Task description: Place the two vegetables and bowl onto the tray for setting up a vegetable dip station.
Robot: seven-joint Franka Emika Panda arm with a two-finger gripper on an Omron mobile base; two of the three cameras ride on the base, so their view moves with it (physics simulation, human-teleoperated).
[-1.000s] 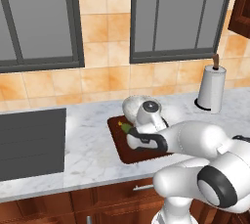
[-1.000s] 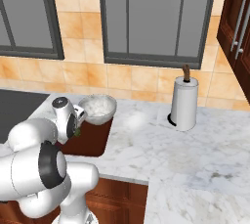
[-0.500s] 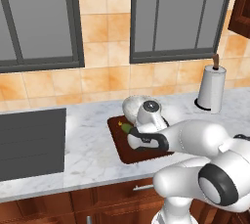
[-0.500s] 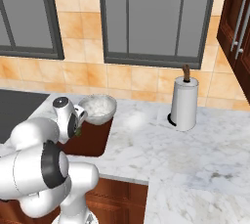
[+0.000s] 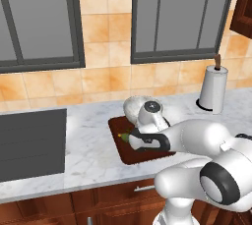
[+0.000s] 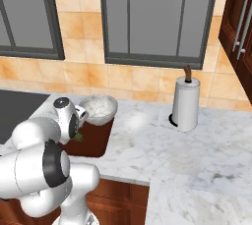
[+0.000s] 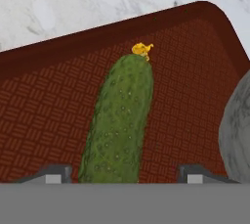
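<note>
One marble desk [image 5: 88, 145], grey-white, with one dark flat cooktop [image 5: 29, 143] at the left in the left base view. One white paper-towel roll [image 6: 185, 105] stands upright at the back, well apart from the tray. One reddish-brown tray [image 5: 129, 153] sits near the desk's front edge. One speckled bowl [image 6: 98, 109] stands on the tray's far end; the right base view shows its open top, while the hand view catches just a grey curved side [image 7: 237, 135]. One dark green cucumber [image 7: 118, 123] lies flat on the tray's patterned floor, yellow tip pointing toward the far rim, just beside the bowl but apart from it; from the left base view it is a small green spot [image 5: 125, 136] under the wrist. Carrot count: cannot tell, arm blocks part of the tray. One end effector [image 7: 118, 174]: fingertips [image 7: 54, 173] spread on either side of the cucumber's near end, apparently not pinching it.
</note>
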